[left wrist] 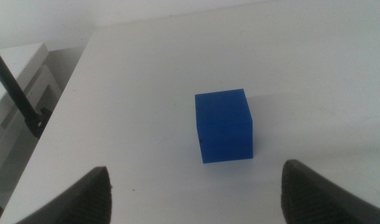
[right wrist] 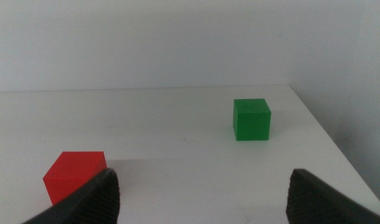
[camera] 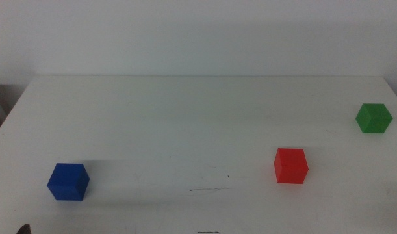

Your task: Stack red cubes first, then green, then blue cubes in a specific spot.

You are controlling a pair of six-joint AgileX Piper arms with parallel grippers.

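The blue cube (camera: 67,181) looks the biggest of my three, sitting near the table's (camera: 185,110) front left corner, straight ahead of my left claw (left wrist: 196,193), whose jaws stand spread wide with nothing between them. The red cube (camera: 291,166) rests toward the front right, well apart from the blue one. The green cube (camera: 373,118) sits close to the right edge, farther back. My right claw (right wrist: 205,196) faces red and green, likewise released and empty. The thin dark line mark (camera: 208,190) lies near the front edge, between blue and red; nothing is stacked there yet. I judge all three cubes light, rigid and matte, unlikely to slip. Red goes first: I would pinch it across two opposite flat faces, low enough to stay square.
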